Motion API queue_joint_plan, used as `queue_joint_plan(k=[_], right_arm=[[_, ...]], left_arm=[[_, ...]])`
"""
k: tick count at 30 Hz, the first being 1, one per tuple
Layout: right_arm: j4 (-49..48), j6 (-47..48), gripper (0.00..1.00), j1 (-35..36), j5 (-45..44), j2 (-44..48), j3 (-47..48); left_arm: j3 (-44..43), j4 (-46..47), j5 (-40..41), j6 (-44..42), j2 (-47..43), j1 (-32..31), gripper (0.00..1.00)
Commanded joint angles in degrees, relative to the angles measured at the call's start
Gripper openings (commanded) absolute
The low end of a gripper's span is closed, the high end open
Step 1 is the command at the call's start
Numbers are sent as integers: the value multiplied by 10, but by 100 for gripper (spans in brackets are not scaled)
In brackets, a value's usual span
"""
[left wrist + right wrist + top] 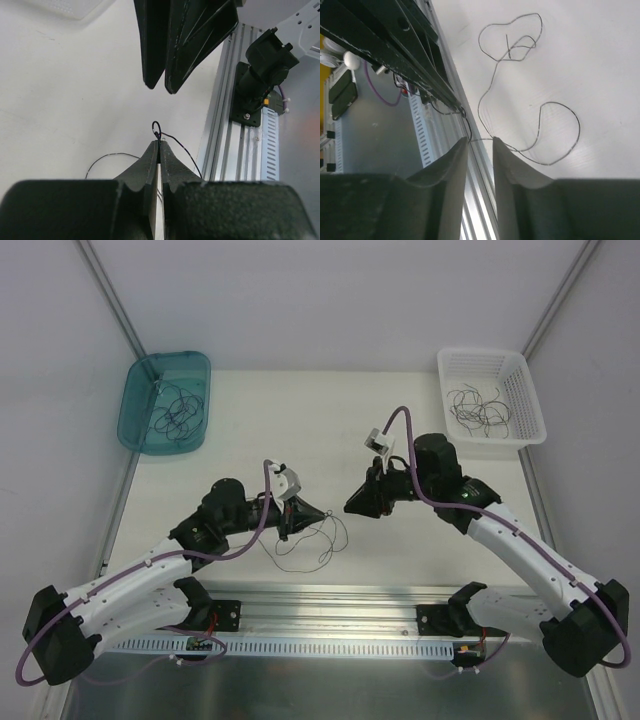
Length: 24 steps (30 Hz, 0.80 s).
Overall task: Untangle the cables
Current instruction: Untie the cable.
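Two arms (pixel 120 590) (pixel 510 540), two bins (pixel 195 368) (pixel 527 410) of cables (pixel 178 412) (pixel 480 410)

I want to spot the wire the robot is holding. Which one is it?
Look at the white table between the teal bin and the white basket. In the middle, the left claw pinches one thin dark cable. It lies alone in loose loops; the rest sit inside those two containers.

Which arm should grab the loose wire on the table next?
Right. The right gripper is open with the wire running just past its fingertips; the left gripper is shut on that wire's end.
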State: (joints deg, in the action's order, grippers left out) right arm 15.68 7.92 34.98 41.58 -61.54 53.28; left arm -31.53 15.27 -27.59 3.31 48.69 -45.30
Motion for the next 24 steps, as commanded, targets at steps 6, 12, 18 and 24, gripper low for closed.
queue_joint_plan(k=[6, 12, 18, 24], right_arm=[[-190, -123, 35, 17, 46, -18, -28], [-221, -139, 32, 22, 36, -19, -34], [-224, -141, 26, 25, 39, -19, -36], [-210, -137, 28, 26, 19, -4, -39]], left_arm=[[20, 157, -6, 91, 16, 4, 0], [23, 182, -4, 104, 19, 3, 0], [28, 186, 10, 109, 13, 4, 0], [39, 186, 36, 116, 5, 3, 0]])
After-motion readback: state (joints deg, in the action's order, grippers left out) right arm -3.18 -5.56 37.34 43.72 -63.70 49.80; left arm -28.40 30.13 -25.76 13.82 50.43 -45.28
